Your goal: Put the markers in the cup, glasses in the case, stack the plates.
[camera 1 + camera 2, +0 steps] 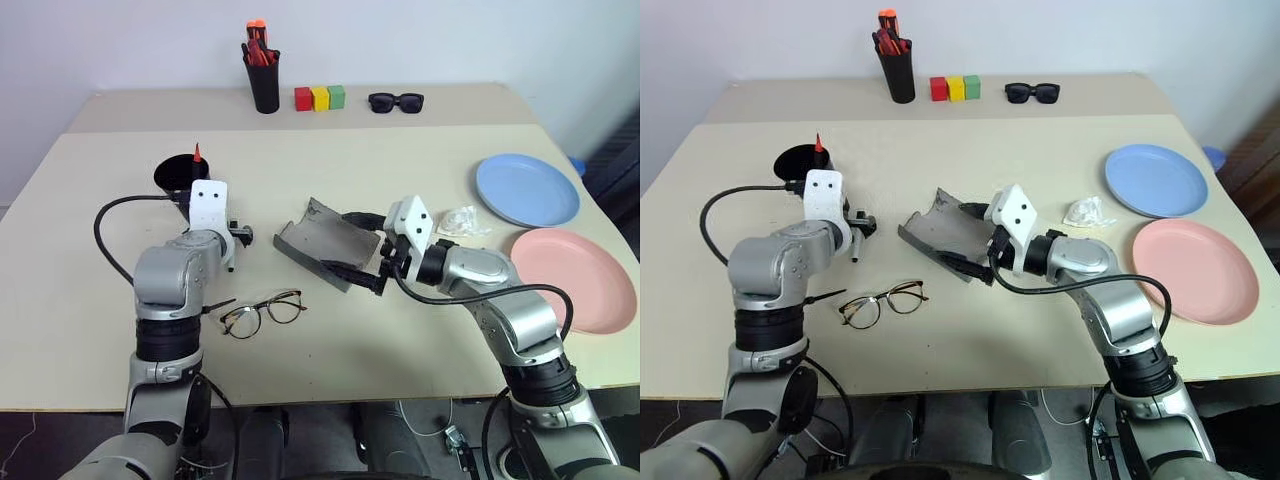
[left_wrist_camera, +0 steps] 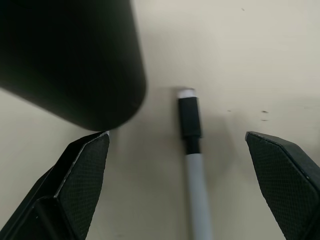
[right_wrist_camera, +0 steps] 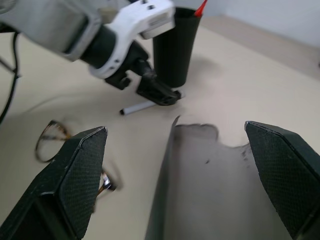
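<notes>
The cup (image 1: 800, 163) is standing upright at the left of the table (image 1: 970, 330), with the red tip of the red-ended marker (image 1: 819, 143) sticking up out of it. The left gripper (image 2: 190, 185) is hanging just beside the cup with its fingers spread wide and gripping nothing; the white marker (image 2: 194, 165) is lying flat on the table between those fingers, its black cap nearest the cup. In front of that, toward the near edge, the glasses (image 1: 881, 303) are resting folded on the bare tabletop. At the middle, the grey case (image 1: 942, 235) is lying open, and the right gripper (image 1: 975, 245) is sitting at its right end, fingers wide apart on either side of it, not clamping it. A crumpled clear wrapper (image 1: 1087, 211) is lying just beyond the right arm. Farther right, the blue plate (image 1: 1160, 180) and the pink plate (image 1: 1195, 270) are sitting side by side, unstacked.
</notes>
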You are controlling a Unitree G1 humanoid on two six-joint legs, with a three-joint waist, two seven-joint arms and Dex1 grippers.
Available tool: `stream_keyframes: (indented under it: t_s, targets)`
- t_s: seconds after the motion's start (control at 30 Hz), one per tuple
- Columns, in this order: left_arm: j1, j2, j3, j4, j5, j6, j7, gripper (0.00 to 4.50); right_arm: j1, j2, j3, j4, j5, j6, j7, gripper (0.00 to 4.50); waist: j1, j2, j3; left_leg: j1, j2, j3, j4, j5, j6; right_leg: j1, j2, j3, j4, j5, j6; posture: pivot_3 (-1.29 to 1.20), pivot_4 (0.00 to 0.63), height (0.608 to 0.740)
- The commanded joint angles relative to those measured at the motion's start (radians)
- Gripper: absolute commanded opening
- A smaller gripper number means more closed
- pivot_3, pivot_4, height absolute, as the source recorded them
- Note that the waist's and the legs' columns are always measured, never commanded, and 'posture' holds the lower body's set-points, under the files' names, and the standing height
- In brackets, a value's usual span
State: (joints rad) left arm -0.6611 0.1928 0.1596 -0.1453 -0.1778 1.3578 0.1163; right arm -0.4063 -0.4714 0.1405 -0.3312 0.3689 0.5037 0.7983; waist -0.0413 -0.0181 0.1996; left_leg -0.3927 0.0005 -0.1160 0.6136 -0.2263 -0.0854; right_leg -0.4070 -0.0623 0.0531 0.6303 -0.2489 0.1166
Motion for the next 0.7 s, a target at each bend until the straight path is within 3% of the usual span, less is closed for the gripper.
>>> stream_keyframes:
  t_s: [0.03, 0.1, 0.2, 0.43, 0.6, 0.7]
  targets:
    - [-0.050, -0.026, 0.050, 0.062, 0.001, -0.003, -0.004, 4.44, -0.008, -0.003, -0.007, -0.044, 0.011, -0.011, 0.000, 4.50, -0.001, 0.000, 0.000, 0.000, 0.000, 0.000, 0.000, 0.000, 0.000, 0.000, 0.000, 0.000, 0.000, 0.000, 0.000, 0.00, 0.150, 0.740]
    - [-0.066, -0.040, 0.069, 0.091, 0.001, 0.000, -0.007, 4.44, -0.006, 0.001, -0.006, -0.045, 0.008, -0.013, -0.005, 4.50, -0.002, 0.000, 0.000, 0.000, 0.000, 0.000, 0.000, 0.000, 0.000, 0.000, 0.000, 0.000, 0.000, 0.000, 0.000, 0.00, 0.150, 0.740]
    - [-0.075, -0.049, 0.082, 0.111, 0.000, 0.012, -0.014, 3.62, 0.000, 0.003, -0.005, -0.051, 0.007, -0.012, -0.011, 4.50, -0.002, 0.000, 0.000, 0.000, 0.000, 0.000, 0.000, 0.000, 0.000, 0.000, 0.000, 0.000, 0.000, 0.000, 0.000, 0.00, 0.150, 0.740]
    - [-0.056, -0.042, 0.045, 0.082, 0.003, 0.000, -0.042, 0.13, 0.013, 0.003, -0.002, -0.066, 0.010, -0.005, -0.022, 4.50, 0.004, 0.000, 0.000, 0.000, 0.000, 0.000, 0.000, 0.000, 0.000, 0.000, -0.001, 0.000, 0.000, 0.000, 0.000, 0.00, 0.150, 0.740]
    - [-0.025, 0.007, -0.075, 0.008, -0.005, -0.129, -0.153, 0.13, 0.010, 0.002, 0.001, -0.067, 0.011, -0.001, -0.023, 4.50, 0.003, 0.000, 0.000, 0.000, 0.000, 0.000, 0.000, 0.000, 0.000, 0.000, -0.001, 0.000, 0.000, 0.000, 0.000, 0.00, 0.150, 0.740]
    - [0.018, 0.091, -0.210, -0.071, 0.032, -0.377, -0.273, 0.13, 0.001, 0.002, -0.001, -0.061, 0.011, 0.002, -0.023, 4.50, -0.002, 0.000, 0.000, 0.000, 0.000, 0.000, 0.000, 0.000, 0.000, 0.000, -0.001, 0.000, 0.000, 0.000, 0.000, 0.00, 0.150, 0.740]
